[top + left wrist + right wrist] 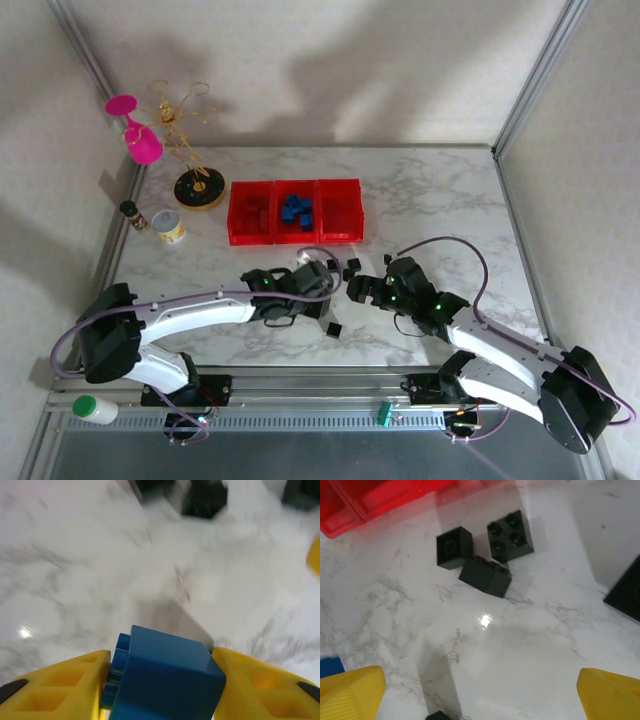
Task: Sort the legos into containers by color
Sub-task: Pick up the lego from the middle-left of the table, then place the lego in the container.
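A blue lego (165, 672) is pinched between the yellow fingers (60, 685) of my left gripper (162, 680), just above the marble table. The three joined red containers (295, 238) stand at the back: red legos (252, 212) in the left bin, blue legos (296, 210) in the middle one, and the right bin (338, 212) looks empty. My left gripper (316, 280) is in front of them. My right gripper (480, 700) is open over bare table, short of three black legos (485, 576). Another black lego (335, 328) lies nearer the front.
A small tin can (170, 227), a little bottle (133, 215), a gold wire stand on a black base (199, 188) and a pink glass (137, 135) crowd the back left. A white bottle with a green cap (95, 408) lies on the front rail.
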### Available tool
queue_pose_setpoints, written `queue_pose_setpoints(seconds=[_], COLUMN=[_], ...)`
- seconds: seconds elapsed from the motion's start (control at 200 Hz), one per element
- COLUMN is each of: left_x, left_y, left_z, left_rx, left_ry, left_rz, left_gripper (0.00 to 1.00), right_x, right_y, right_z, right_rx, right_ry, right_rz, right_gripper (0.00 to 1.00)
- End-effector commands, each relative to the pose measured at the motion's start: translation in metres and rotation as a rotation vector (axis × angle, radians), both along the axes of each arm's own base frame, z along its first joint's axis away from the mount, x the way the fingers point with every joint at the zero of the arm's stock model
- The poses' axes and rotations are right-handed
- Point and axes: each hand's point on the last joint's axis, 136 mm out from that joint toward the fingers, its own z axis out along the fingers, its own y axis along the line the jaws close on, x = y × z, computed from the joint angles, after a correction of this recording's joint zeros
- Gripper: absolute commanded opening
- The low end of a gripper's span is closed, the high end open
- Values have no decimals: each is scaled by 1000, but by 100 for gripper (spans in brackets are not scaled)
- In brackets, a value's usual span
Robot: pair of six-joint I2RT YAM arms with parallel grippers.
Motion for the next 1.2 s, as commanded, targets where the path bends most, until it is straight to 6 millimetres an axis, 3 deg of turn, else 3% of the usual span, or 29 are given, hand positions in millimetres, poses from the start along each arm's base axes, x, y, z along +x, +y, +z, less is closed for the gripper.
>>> queue_pose_setpoints(seconds=[0.0,0.12,0.24,0.531,0.796,1.006,1.196], left_x=[42,89,132,215,258,276,280], left_y=[23,33,35,49,64,72,77], left_z=[27,47,48,23,-4,-2,4], left_rx=[40,68,32,104,175,209,212], left_ry=[-102,-180,-177,-192,-183,-209,-216], left_rz=[72,146,196,312,375,395,401], left_gripper=[47,47,46,45,45,52,57], right_x=[19,29,38,53,59,59,60], right_y=[13,21,25,35,37,36,38], right_z=[27,36,39,41,39,35,39], right_rx=[41,54,47,46,20,10,4], right_ry=[-82,-103,-113,-139,-142,-137,-151], right_rz=[6,9,-4,-6,-8,-13,3], right_gripper=[99,99,99,99,99,99,99])
